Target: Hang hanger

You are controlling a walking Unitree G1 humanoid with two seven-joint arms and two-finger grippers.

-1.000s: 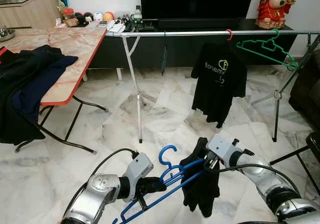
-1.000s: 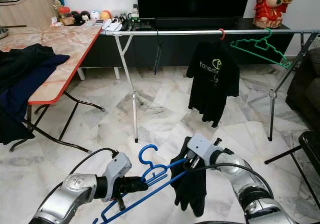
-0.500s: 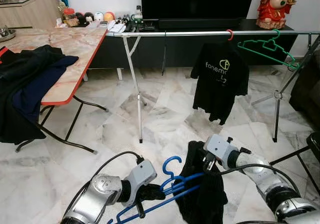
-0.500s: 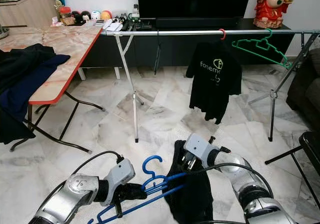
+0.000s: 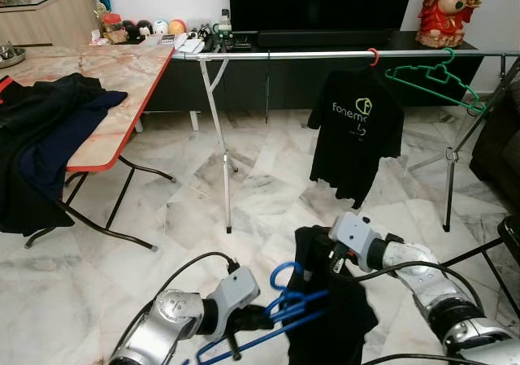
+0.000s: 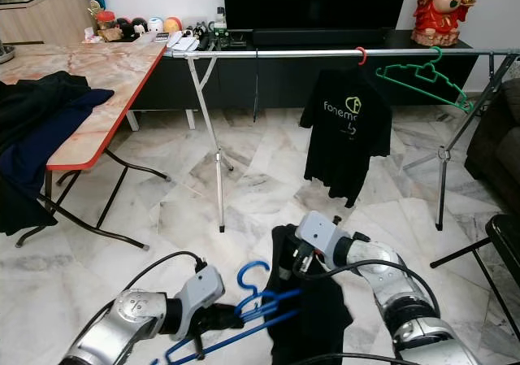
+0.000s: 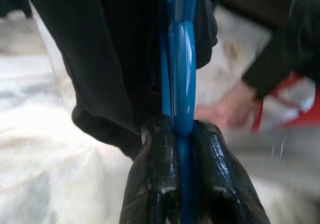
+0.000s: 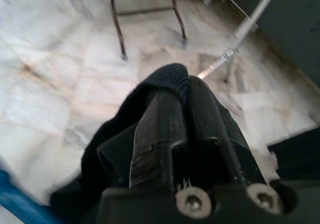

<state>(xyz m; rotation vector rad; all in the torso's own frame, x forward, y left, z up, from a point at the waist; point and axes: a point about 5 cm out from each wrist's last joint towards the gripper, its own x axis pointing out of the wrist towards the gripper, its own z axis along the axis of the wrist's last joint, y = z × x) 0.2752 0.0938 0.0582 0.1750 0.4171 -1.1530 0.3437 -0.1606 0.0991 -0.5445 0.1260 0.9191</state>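
My left gripper (image 5: 253,319) is low in front of me, shut on a blue plastic hanger (image 5: 289,298); the left wrist view shows both fingers (image 7: 156,174) clamped on the blue hanger (image 7: 183,59). One arm of the hanger runs into a black garment (image 5: 335,320). My right gripper (image 5: 331,259) is shut on the upper edge of that garment, with its ribbed edge (image 8: 169,79) folded over the fingertips. Further off, a silver clothes rail (image 5: 309,54) carries a black printed T-shirt (image 5: 355,133) on a red hook and a green hanger (image 5: 431,79).
A folding table (image 5: 122,72) with dark clothes (image 5: 45,137) piled on it stands to the left. A low black TV cabinet (image 5: 325,36) and a red statue (image 5: 445,7) line the back wall. A dark sofa (image 5: 497,145) and a black frame (image 5: 510,233) are at the right.
Both grippers have come closer together. The left one carried the hanger rightward into the garment, while the right one lifted the garment's edge, which now drapes wider over the hanger.
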